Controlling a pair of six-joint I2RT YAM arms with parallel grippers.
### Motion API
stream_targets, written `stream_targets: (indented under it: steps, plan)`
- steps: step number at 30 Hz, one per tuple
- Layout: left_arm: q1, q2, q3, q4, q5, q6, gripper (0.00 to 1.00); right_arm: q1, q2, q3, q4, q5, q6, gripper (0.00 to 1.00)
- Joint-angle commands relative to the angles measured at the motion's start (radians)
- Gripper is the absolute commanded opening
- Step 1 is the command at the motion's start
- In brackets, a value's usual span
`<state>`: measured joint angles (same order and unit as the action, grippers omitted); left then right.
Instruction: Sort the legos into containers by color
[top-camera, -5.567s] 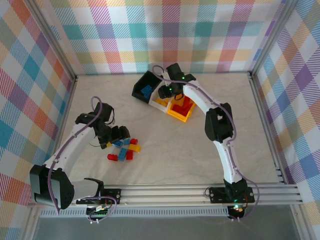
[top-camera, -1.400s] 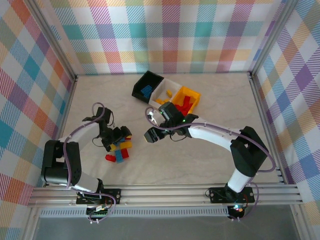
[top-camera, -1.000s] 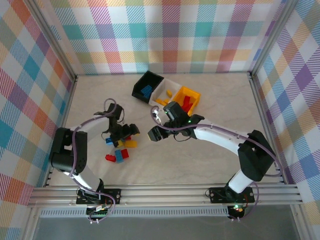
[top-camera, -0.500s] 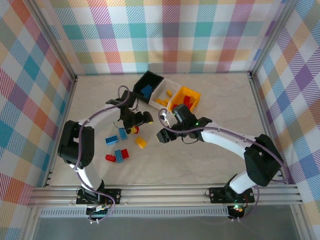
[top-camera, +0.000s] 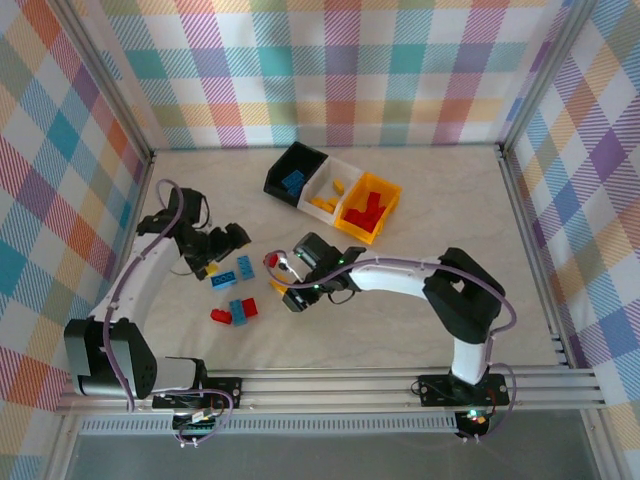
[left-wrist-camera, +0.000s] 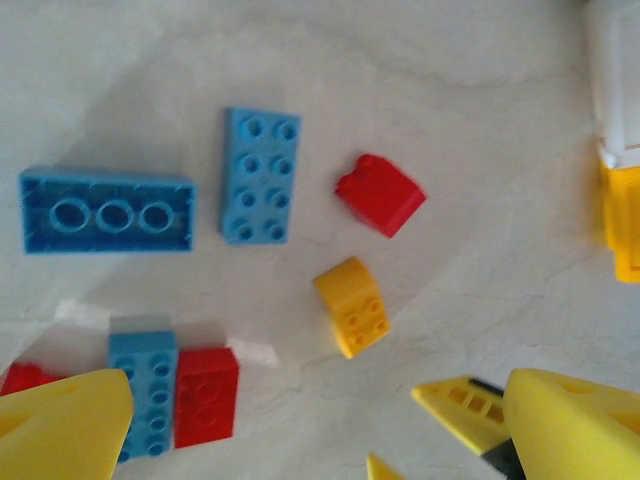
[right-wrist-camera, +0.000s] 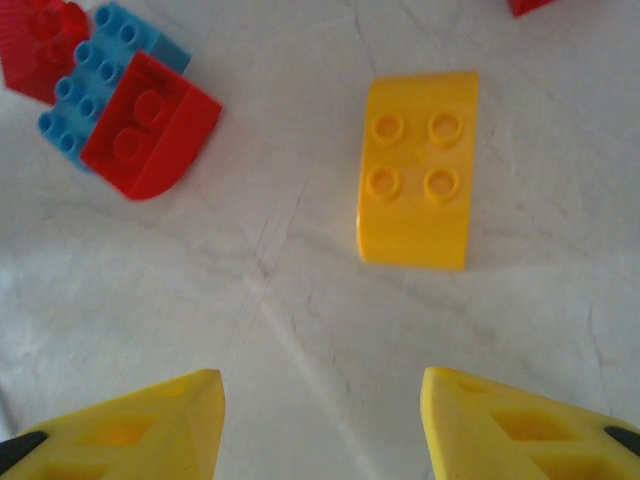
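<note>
Near the table's middle, the right gripper (right-wrist-camera: 320, 400) hung low over the bare surface, fingers spread wide with nothing between them. A yellow brick (right-wrist-camera: 418, 185) lay studs-up just ahead of the gap, touching neither finger. That spread and aim looked like a line-up for a pinch across the brick's straight sides. Off to the left of it a red brick (right-wrist-camera: 150, 125) sat against a blue brick (right-wrist-camera: 100, 60), far enough away that a straight approach should have missed them.

The left gripper (top-camera: 225, 240) was likewise wide and empty, moving over the left edge of the loose legos (top-camera: 245, 267), probably to give the other arm room.

At the far side stood the black bin (top-camera: 275, 180) with blue pieces, the white bin (top-camera: 322, 183) with yellow ones and the orange bin (top-camera: 355, 233) with red. By that pattern the yellow brick belonged in the white bin. Several bricks of all three colours were not yet sorted.
</note>
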<state>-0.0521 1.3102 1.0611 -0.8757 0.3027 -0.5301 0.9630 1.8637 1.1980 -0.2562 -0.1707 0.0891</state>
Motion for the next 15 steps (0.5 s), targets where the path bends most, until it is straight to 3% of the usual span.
stream_targets:
  steps: [1, 15]
  plan:
    - [0.029, -0.045, -0.036, -0.063, 0.003, 0.003, 0.96, 0.015, 0.064, 0.08, -0.043, 0.034, -0.066, 0.54]
    - [0.07, -0.1, -0.081, -0.097, 0.0, 0.001, 0.99, 0.031, 0.289, 0.353, -0.179, 0.144, -0.118, 0.54]
